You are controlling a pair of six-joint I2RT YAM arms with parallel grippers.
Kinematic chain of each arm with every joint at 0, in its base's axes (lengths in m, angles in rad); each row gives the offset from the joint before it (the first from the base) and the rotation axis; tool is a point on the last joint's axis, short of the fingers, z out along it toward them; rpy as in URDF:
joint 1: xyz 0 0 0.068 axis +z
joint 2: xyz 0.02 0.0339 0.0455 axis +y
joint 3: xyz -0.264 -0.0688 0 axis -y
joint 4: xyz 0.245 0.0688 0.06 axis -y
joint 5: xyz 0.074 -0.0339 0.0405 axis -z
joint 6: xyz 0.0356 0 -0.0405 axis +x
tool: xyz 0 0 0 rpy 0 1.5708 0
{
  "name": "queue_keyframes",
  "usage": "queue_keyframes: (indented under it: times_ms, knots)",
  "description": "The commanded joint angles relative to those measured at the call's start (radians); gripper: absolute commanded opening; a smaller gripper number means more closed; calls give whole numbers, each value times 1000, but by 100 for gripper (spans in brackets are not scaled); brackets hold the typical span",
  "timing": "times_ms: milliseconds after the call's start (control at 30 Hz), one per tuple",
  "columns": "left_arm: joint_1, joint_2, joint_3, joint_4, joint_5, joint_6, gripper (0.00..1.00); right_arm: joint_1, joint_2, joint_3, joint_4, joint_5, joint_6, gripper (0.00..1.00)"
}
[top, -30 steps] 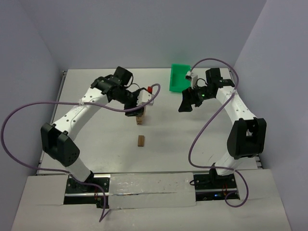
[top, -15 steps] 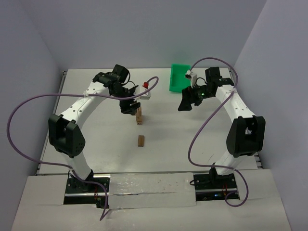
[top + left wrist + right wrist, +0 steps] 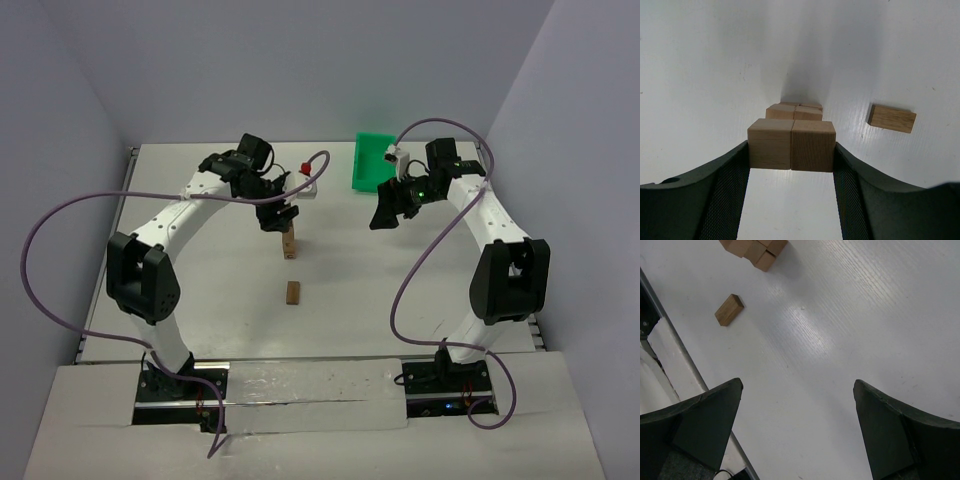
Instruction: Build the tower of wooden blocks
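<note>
Looking out from my end of the bench (image 3: 200,300), I meet first the loose block (image 3: 293,292). It lies flat and alone at six o'clock from the tower (image 3: 289,245), apart from it, and I judge it is waiting its turn. The tower stands mid-bench, and the left wrist view shows its top layer as blocks set side by side. Directly over it hangs the left gripper (image 3: 278,217), at a middling spread and clamped on the held pair (image 3: 791,149), two wood blocks pressed flank to flank. They sit parallel to the layer beneath, I think so that they land square. Whether they already touch it I cannot tell.

At three o'clock from the tower, well apart, the right gripper (image 3: 797,385) hovers spread wide with nothing in it, probably kept out of the way. Farthest off, at one o'clock, sits the green bin (image 3: 375,160). I cannot make out anything inside it.
</note>
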Motion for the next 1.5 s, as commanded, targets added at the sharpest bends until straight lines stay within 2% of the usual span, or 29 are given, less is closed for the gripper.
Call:
queue_keyframes:
  times_ms: [0, 533, 1467]
  knots:
    - [-5, 20, -3, 65, 31, -30, 5, -8, 10, 39, -7, -16, 1, 100]
    - [-12, 83, 4, 49, 40, 3, 9, -7, 18, 48, -9, -20, 2, 100]
    - [5, 99, 2, 21, 36, 62, 14, -3, 24, 58, -13, -21, 4, 100]
